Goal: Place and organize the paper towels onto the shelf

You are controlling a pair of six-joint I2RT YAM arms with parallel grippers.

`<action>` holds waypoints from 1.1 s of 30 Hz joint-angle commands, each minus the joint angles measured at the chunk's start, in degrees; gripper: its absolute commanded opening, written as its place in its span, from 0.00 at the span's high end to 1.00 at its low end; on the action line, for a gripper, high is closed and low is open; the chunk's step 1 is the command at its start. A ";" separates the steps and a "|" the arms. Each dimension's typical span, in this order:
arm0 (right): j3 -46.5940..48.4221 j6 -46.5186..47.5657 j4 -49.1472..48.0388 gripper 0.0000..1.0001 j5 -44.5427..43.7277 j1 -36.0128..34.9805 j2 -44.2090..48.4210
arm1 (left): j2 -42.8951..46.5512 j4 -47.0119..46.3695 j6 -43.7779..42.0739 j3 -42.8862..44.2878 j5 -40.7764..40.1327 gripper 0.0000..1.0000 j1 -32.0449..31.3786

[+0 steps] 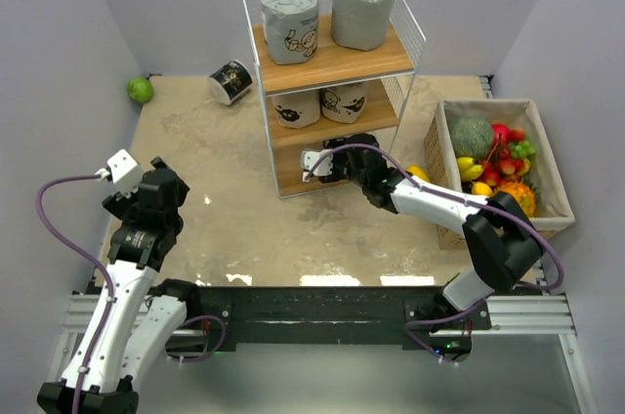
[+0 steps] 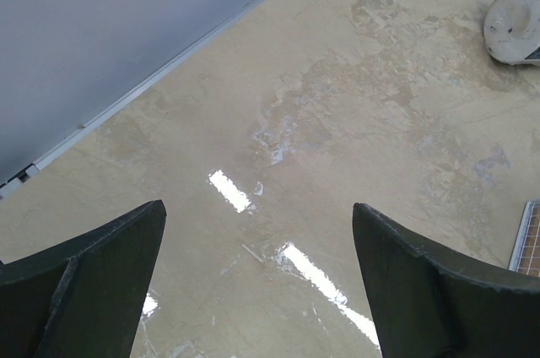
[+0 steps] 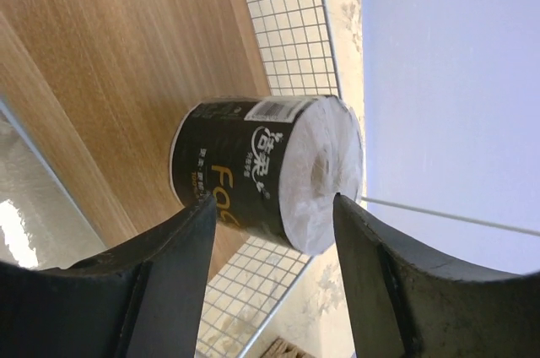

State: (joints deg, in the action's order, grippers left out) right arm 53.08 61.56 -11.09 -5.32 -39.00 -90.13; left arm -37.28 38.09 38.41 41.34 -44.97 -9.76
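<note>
Nearest, well to the left of the shelf (image 1: 337, 62) and nearer than it, the left gripper (image 2: 257, 214) hangs over the bare table (image 1: 234, 238). Its jaws are spread wide with nothing between them.

The right gripper (image 3: 270, 206) reaches into the shelf's bottom tier from the front right. Its jaws stand parted. A black roll (image 3: 253, 172) with gold print stands upright on the bottom board just past the fingertips, and as far as the wrist view shows it is loose rather than pinched. The wire grid of the shelf's wall is just behind it.

On the shelf's middle tier two pale rolls with dark prints (image 1: 296, 106) (image 1: 344, 100) stand side by side. On the top tier stand two grey rolls (image 1: 364, 9), the left one (image 1: 290, 19) bearing a cartoon print.

To the right of the shelf sits a basket (image 1: 559, 175) of fruit. Behind the shelf's left corner a second black roll (image 1: 231, 80) lies tipped on the table. Farther left of it, by the wall, is a green fruit (image 1: 140, 90).
</note>
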 commanded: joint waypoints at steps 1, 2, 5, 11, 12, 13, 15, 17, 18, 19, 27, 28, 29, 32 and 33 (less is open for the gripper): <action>-0.17 -4.24 1.31 0.38 -0.48 -0.54 5.83 | 0.18 -3.54 -1.31 -0.56 1.27 0.03 0.35; -0.08 -6.87 2.90 0.38 -0.30 -0.90 7.84 | 0.36 -3.98 -2.11 -0.56 2.25 0.03 0.35; -0.96 -12.14 8.88 0.38 0.75 -3.88 11.63 | 1.85 -7.40 -6.22 -1.26 8.21 0.04 0.35; -1.75 -28.28 18.99 0.34 3.55 -14.25 21.12 | -0.42 -19.17 -9.59 -0.83 24.38 0.07 0.44; -1.49 -30.95 20.39 0.32 4.87 -15.22 22.00 | -1.82 -22.41 -9.50 -0.30 25.97 0.08 0.53; -1.40 -33.50 22.50 0.31 6.88 -17.05 23.58 | -5.92 -23.40 -9.24 0.57 27.90 0.08 0.62; -3.67 -40.18 22.26 0.30 12.95 -18.73 26.13 | -10.95 -24.81 -7.92 4.43 30.11 0.09 1.75; -7.96 -46.75 18.40 0.27 15.94 -21.81 31.40 | -18.07 -26.21 -7.21 8.73 34.32 0.10 2.55; -9.21 -48.97 17.08 0.26 16.48 -22.77 33.07 | -19.92 -27.26 -7.13 9.80 35.73 0.10 3.34; -10.27 -50.99 14.46 0.24 16.92 -24.26 36.57 | -23.16 -28.93 -7.21 10.51 38.87 0.10 3.78; -18.10 -72.00 1.78 0.12 15.09 -25.16 49.60 | -38.64 -49.40 -6.24 15.08 52.44 0.10 10.02; -17.40 -73.67 1.95 0.08 14.56 -25.07 50.13 | -42.49 -50.82 -6.68 15.52 53.31 0.10 11.33; -16.44 -75.69 2.65 0.07 14.20 -25.16 50.40 | -44.62 -52.40 -6.51 17.35 53.84 0.10 12.04; -12.57 -77.90 6.60 0.07 10.87 -25.16 50.31 | -52.35 -55.12 -5.72 22.53 56.48 0.10 12.84; -12.04 -77.99 7.48 0.07 10.42 -25.16 50.40 | -55.76 -55.92 -5.72 23.68 56.57 0.10 12.84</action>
State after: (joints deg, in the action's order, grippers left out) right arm 36.69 -8.88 -3.42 8.29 -64.12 -39.88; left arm -85.52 -8.25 32.16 58.63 6.24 1.89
